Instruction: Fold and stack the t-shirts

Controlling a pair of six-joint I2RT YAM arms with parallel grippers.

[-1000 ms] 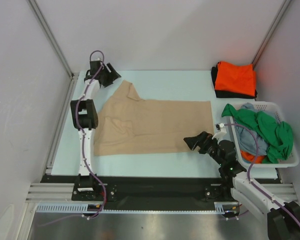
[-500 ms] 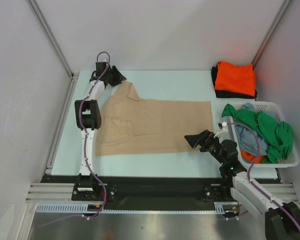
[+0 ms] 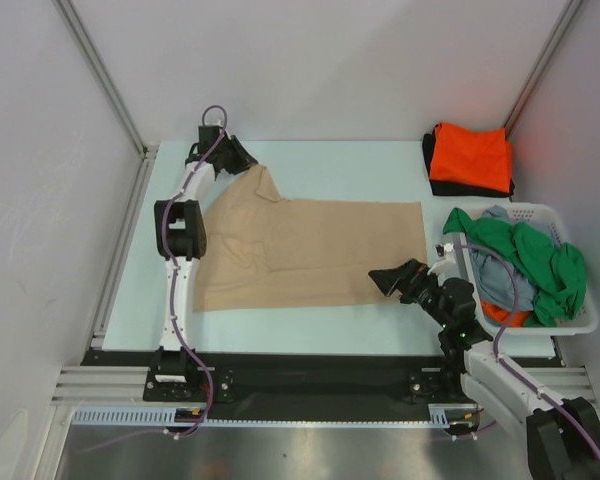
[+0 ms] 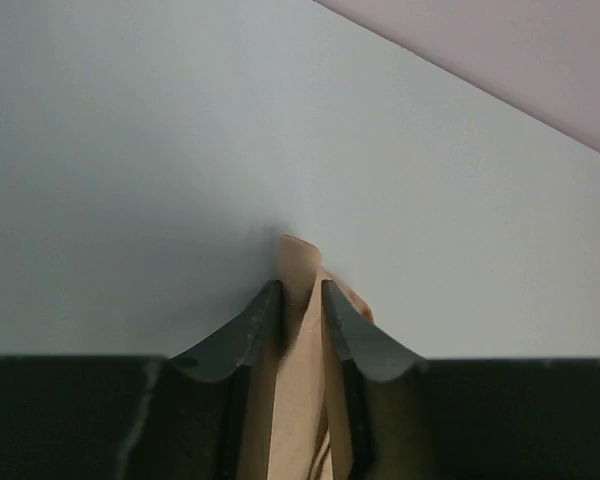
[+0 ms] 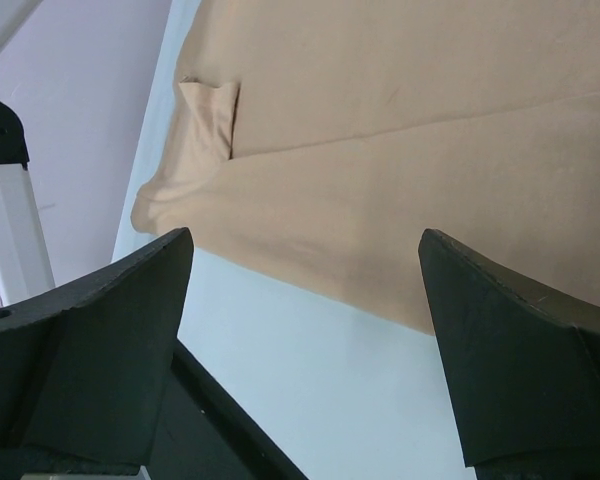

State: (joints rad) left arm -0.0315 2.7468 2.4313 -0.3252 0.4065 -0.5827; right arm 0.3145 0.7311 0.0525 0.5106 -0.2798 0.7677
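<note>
Where my left arm reaches to the far left part of the table (image 3: 340,165), my left gripper (image 3: 238,153) is pinching the tan t-shirt (image 3: 310,250) at its far left corner. From my left wrist camera I can see both fingers (image 4: 235,345) pressed close on a thin fold of that cloth (a bit of it pokes out past the tips). The shirt lies partly folded in the middle of the table. My right gripper (image 3: 390,280) hangs low at the shirt's near right corner, its fingers wide apart and holding nothing. At the far right corner, an orange t-shirt (image 3: 470,155) sits folded on top of a black t-shirt (image 3: 430,175). Just in front of them is a white basket (image 3: 536,209) with a green t-shirt (image 3: 540,265) and a grey-blue t-shirt (image 3: 492,280) heaped inside.
</note>
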